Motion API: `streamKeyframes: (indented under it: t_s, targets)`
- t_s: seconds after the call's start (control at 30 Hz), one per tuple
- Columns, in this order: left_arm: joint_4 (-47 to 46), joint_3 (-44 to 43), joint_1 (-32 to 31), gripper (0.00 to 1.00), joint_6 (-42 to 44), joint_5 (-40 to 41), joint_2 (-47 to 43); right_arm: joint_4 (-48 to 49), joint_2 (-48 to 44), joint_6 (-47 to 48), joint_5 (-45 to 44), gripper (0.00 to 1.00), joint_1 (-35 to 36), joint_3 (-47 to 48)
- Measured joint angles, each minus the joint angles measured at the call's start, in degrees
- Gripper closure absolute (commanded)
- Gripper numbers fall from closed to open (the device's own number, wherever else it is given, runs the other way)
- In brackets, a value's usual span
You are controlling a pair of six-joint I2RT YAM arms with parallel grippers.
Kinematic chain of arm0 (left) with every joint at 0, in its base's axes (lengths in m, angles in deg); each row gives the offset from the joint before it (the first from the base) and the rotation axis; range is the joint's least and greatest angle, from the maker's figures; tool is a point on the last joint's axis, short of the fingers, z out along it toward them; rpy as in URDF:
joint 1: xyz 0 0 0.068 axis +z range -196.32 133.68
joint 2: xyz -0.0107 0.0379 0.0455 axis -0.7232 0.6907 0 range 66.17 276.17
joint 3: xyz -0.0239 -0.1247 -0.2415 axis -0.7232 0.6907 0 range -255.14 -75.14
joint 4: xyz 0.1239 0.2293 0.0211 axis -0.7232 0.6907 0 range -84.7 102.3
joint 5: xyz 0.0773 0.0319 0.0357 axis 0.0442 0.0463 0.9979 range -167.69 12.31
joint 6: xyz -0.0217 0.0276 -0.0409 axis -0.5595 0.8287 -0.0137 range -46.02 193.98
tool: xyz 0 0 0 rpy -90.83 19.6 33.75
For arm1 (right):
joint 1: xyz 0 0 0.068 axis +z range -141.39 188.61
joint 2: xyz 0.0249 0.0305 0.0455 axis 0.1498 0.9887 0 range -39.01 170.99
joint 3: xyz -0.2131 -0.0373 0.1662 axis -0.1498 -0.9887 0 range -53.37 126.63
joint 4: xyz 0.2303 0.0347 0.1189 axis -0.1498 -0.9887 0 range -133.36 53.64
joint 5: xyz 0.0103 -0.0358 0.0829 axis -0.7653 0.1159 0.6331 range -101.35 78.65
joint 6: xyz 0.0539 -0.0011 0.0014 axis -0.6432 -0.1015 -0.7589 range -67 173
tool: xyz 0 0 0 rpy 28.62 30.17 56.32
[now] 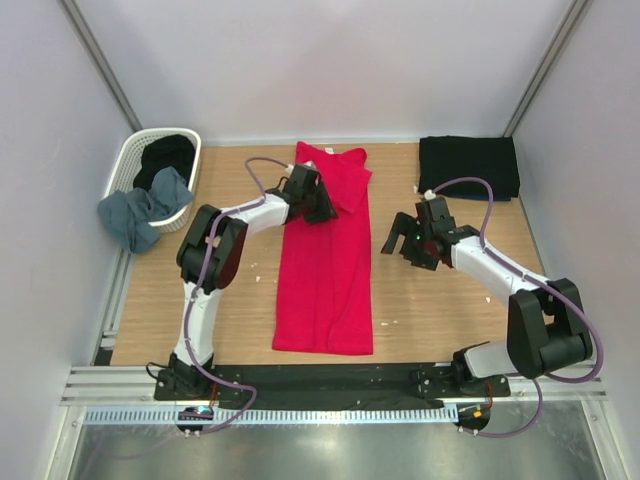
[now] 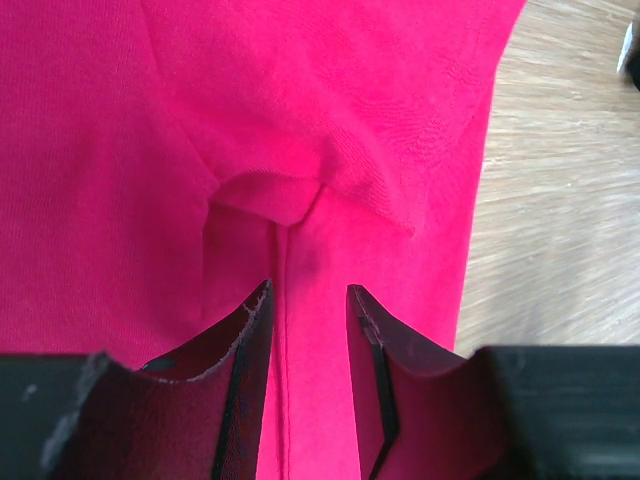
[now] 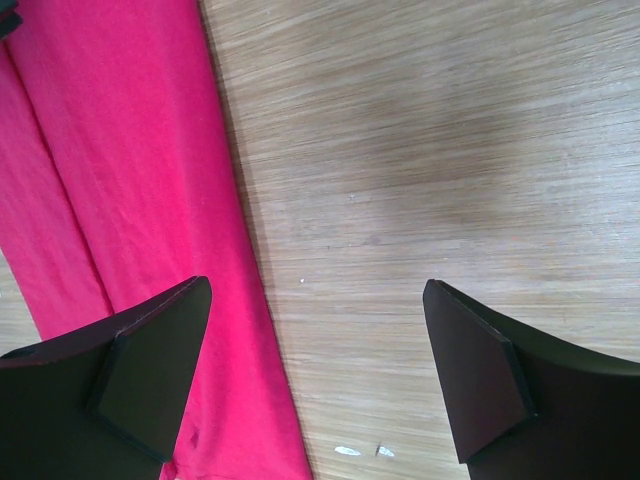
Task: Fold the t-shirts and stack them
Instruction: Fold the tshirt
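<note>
Shirt (image 2: 150, 150) under left tool (image 2: 309, 287), perhaps touching.

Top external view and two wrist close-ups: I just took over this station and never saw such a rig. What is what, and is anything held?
The top view looks down on two robot arms at the table's near edge. The others come from a camera on each wrist; the dark wedges are gripper fingers. A red t-shirt lies mid-table, folded into a long strip; a folded black t-shirt sits far right; a white basket far left holds a black shirt, a grey-blue shirt draped over its rim. The left gripper is slightly open over the red shirt; the right gripper is wide open over wood. Nothing is held.
</note>
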Motion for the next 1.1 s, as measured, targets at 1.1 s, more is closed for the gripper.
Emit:
streamKeyframes:
  t_s: [1.1]
  targets:
    - [0.00,-5.31,1.99,1.00,-0.81,1.40,3.61,-1.46,2.10,0.00,-0.76,0.06,0.00,0.96]
